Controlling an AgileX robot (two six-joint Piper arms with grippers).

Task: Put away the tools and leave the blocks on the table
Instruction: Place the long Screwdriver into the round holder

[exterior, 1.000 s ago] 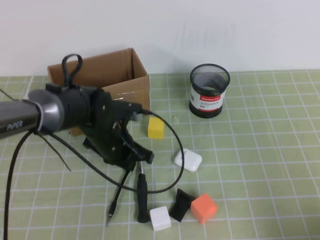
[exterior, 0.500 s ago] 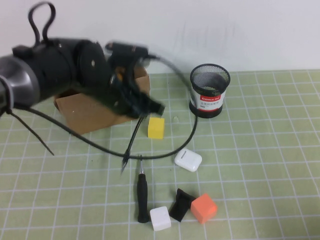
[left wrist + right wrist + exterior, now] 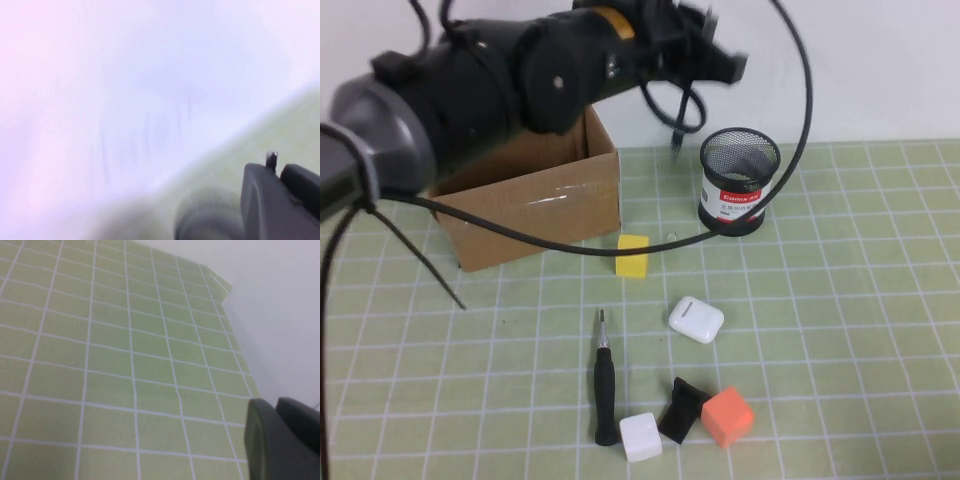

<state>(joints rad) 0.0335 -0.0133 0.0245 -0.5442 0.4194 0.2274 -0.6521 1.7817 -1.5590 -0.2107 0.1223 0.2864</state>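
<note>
Screwdriver [image 3: 605, 388] lies flat near the bench's near edge, black handle toward you and metal tip pointing to the far edge. Just beside its handle end sits the white cube [image 3: 641, 437], then the small black wedge [image 3: 682, 409] touching the orange cube [image 3: 727, 416]. A little farther in you have the white earbud case [image 3: 696, 320], and beyond it the yellow cube [image 3: 632, 255], all on the green gridded table [image 3: 860, 330].

Your left gripper [image 3: 705, 55] is raised high over the far edge, the arm stretched across above the cardboard box [image 3: 525, 195] toward the black mesh pen cup [image 3: 739, 181]. In the left wrist view its fingers [image 3: 260, 200] sit nearly together with a thin metal-tipped thing [image 3: 271, 158] between them; you cannot tell what it is. A dark thin end [image 3: 676, 142] hangs just beside the cup's rim. The cup shows something dark inside; the box's inside is hidden.

Your right gripper [image 3: 287, 440] shows only in its own wrist view, over bare grid near a table corner; how far it is parted you cannot tell.
</note>
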